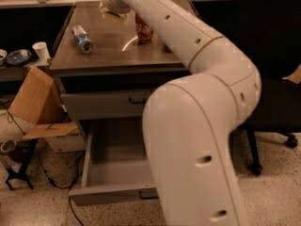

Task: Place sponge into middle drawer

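Observation:
My gripper (112, 13) hangs over the far middle of the brown table top (108, 55), just left of a red soda can (143, 30). Yellowish parts show at its tip. The sponge does not show clearly anywhere; I cannot tell whether it is in the gripper. The middle drawer (101, 192) is pulled wide open below the table, grey, and the part of its inside that shows holds nothing. My white arm (197, 126) covers its right half. The grey drawer above it (103, 103) is shut.
A silver and blue can (82, 38) lies on its side at the table's left. A cardboard box (35, 102) leans at the left of the cabinet, with a white cup (41, 51) on a low shelf behind. A black office chair (275, 79) stands at the right.

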Tool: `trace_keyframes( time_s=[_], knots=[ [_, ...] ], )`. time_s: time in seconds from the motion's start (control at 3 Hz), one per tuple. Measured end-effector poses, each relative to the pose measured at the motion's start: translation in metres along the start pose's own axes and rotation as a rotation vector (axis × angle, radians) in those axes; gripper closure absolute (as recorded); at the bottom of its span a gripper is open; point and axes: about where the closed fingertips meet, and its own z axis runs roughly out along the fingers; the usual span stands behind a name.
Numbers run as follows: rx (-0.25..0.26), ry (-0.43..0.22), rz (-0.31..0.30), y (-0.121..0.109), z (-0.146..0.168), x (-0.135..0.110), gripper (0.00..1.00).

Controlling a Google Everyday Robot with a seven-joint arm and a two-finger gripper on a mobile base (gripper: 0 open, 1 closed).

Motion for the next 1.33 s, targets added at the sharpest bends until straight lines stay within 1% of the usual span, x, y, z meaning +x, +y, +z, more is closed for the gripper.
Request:
trace_keyframes(
  time_s=[0.33, 0.67, 1.0, 1.33],
  knots=[
    [0.106, -0.019, 0.017, -0.026, -0.03, -0.012, 1.0],
    [0.154, -0.067, 0.05, -0.042, -0.061, -0.029, 1.0],
    [0.154, -0.067, 0.05, -0.042, -0.061, -0.029, 1.0],
    [0.188, -0.065, 0.042, -0.042, -0.071, -0.041, 1.0]
  ],
)
